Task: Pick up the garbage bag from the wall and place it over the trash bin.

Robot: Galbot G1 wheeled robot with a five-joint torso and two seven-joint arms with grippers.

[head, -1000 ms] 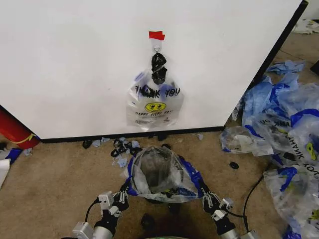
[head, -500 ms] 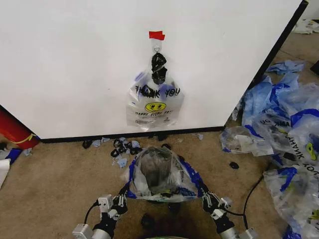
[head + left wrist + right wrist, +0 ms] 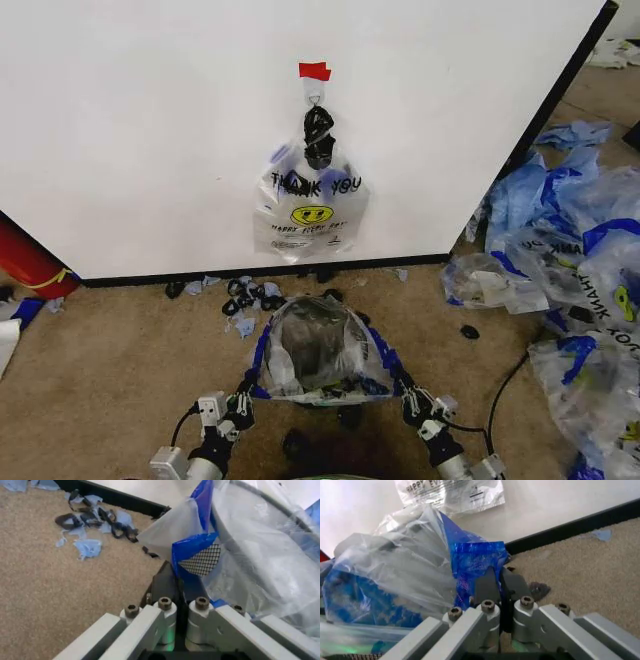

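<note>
A clear garbage bag (image 3: 318, 345) with blue handles is spread over the black wire-mesh trash bin (image 3: 202, 559), low in the middle of the head view. My left gripper (image 3: 243, 395) is shut on the bag's blue handle (image 3: 194, 547) at the bin's left side. On the bin's right side, my right gripper (image 3: 408, 397) is shut on the other blue handle (image 3: 476, 558). Behind the bin, a second "THANK YOU" bag (image 3: 310, 205) hangs from the hook (image 3: 314, 96) on the white wall (image 3: 150, 120), under a red tape piece (image 3: 314, 71).
A heap of bluish bags (image 3: 570, 270) covers the carpet on the right. Small black clips and blue scraps (image 3: 245, 295) lie at the wall's foot. A red object (image 3: 25, 258) sits at the far left. Bare carpet lies left of the bin.
Both grippers have drawn slightly down and back toward me, pulling the bag's rim a little lower over the bin. The bag on the wall has not moved.
</note>
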